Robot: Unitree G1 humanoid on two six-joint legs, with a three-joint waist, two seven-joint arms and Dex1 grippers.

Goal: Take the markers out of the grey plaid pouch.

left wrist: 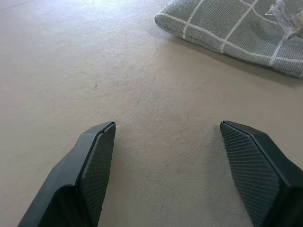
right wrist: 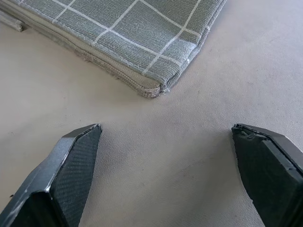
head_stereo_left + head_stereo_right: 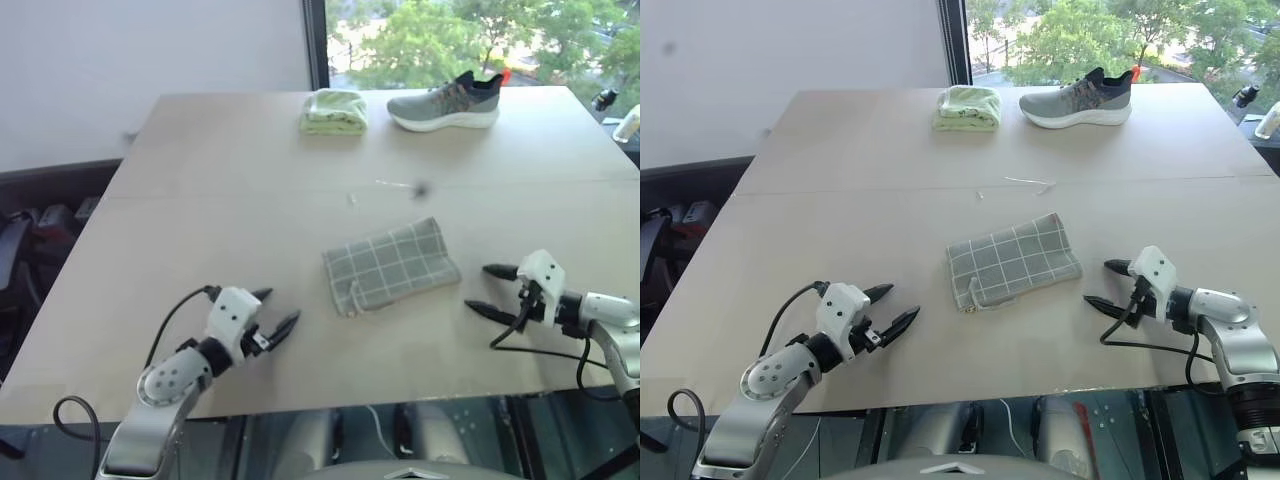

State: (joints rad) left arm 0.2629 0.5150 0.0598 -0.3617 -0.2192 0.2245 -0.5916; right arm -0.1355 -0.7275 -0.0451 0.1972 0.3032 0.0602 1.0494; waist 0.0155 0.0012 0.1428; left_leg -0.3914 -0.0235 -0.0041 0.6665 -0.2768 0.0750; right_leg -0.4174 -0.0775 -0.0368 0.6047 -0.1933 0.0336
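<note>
Grey plaid pouch [image 3: 390, 265]: lies flat mid-worktop [image 3: 200, 200], between both tools, touched by neither | Left tool [image 3: 272, 310]: fingers spread wide, empty, near the pouch's left side | Right tool [image 3: 488, 290]: fingers spread wide, empty, just beside the pouch's right corner | Far edge: folded green cloth [image 3: 333, 111] beside grey sneaker [image 3: 445, 101]

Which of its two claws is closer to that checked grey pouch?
Right, slightly. The right gripper sits open just off the grey plaid pouch at its right corner; the left gripper sits open a bit farther off, toward its left end. Neither touches it.
</note>
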